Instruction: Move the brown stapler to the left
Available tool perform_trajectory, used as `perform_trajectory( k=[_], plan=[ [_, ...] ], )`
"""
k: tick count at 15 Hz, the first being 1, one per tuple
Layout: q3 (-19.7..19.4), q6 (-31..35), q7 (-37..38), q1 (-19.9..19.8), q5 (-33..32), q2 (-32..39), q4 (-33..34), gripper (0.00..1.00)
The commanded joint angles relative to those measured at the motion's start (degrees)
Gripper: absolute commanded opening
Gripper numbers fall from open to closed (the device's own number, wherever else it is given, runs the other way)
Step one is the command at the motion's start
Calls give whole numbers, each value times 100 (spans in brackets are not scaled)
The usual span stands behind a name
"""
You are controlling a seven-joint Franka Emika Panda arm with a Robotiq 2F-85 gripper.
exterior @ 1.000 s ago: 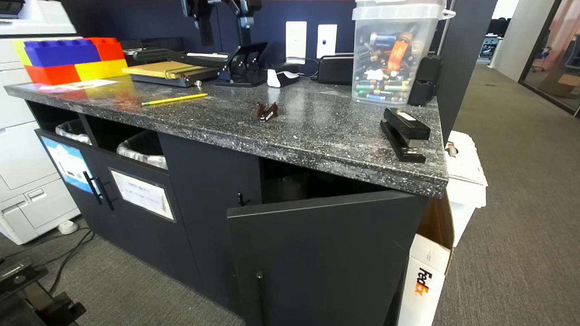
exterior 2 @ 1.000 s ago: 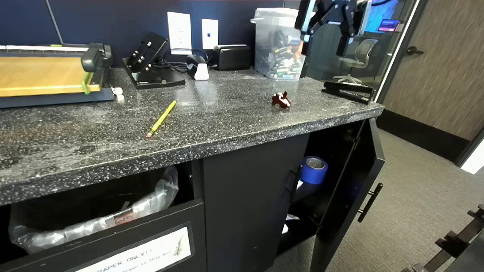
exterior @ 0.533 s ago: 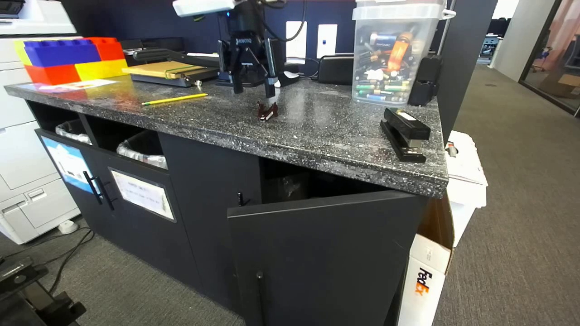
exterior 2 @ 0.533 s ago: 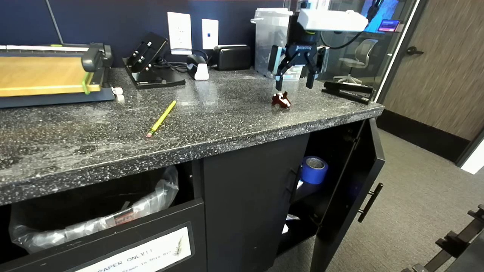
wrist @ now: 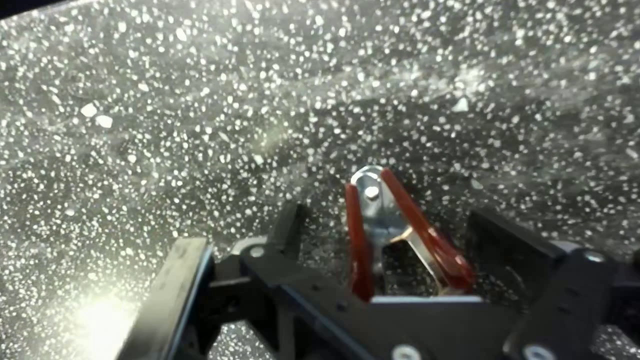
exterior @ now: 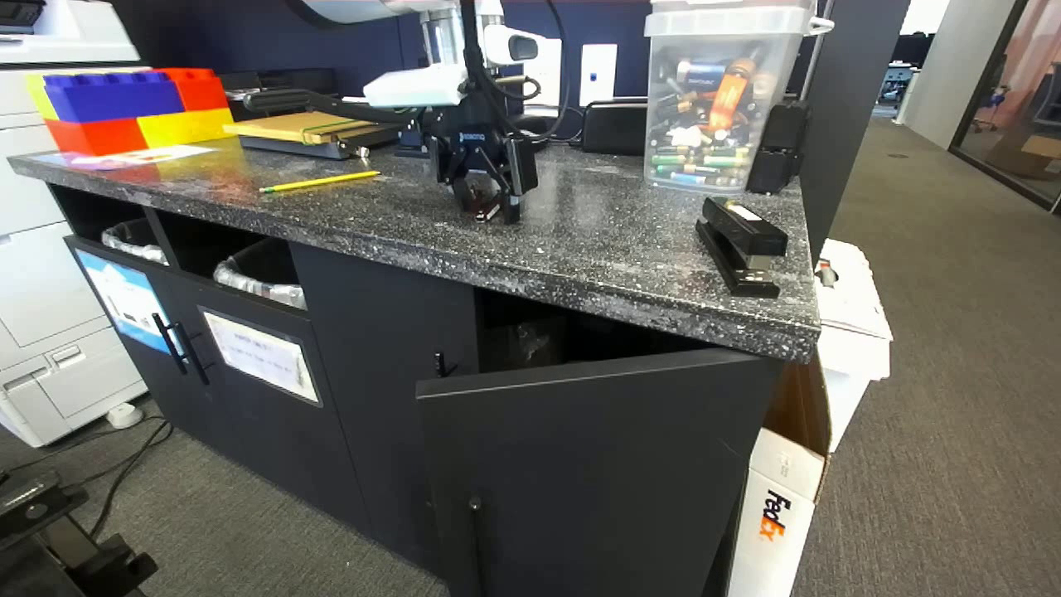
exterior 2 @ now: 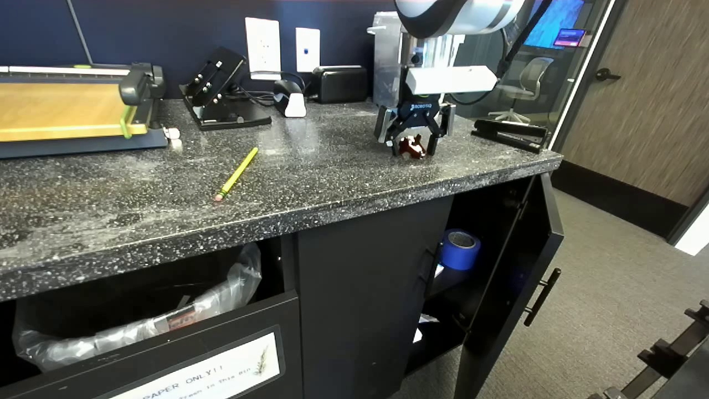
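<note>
Wrist view had the gripper point(wrist: 387, 211) straddling the little brown stapler point(wrist: 386, 221), fingers point(wrist: 287, 227) spread a bit wider than it, nothing actually held, stapler just sat back from the front edge of the bench point(exterior 2: 332, 172), black stapler point(exterior: 746, 230) was over by the right edge.

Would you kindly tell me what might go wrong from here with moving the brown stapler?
The brown stapler, apparently a staple remover, is V-shaped, so it might twist or slip when the open gripper around it closes.
The fingertips look very near the countertop; going lower might scrape it.
In both exterior views the yellow pencil lies toward the picture's left, so a long leftward slide might knock it.
</note>
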Motion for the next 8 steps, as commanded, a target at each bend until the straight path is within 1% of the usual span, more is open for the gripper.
perform_trajectory(
  k=[1,3,4,6,7,8],
  plan=[
    [-148,-616,72,82,60,768,1345,53],
    [-77,-1034,89,36,15,1027,1886,38],
    [-64,-1226,88,25,32,1079,2037,31],
    [-90,-1523,58,28,135,1051,2110,17],
    [-77,-1708,80,38,156,1074,2251,11],
    [-62,-1913,52,57,171,1080,2332,11]
  ],
)
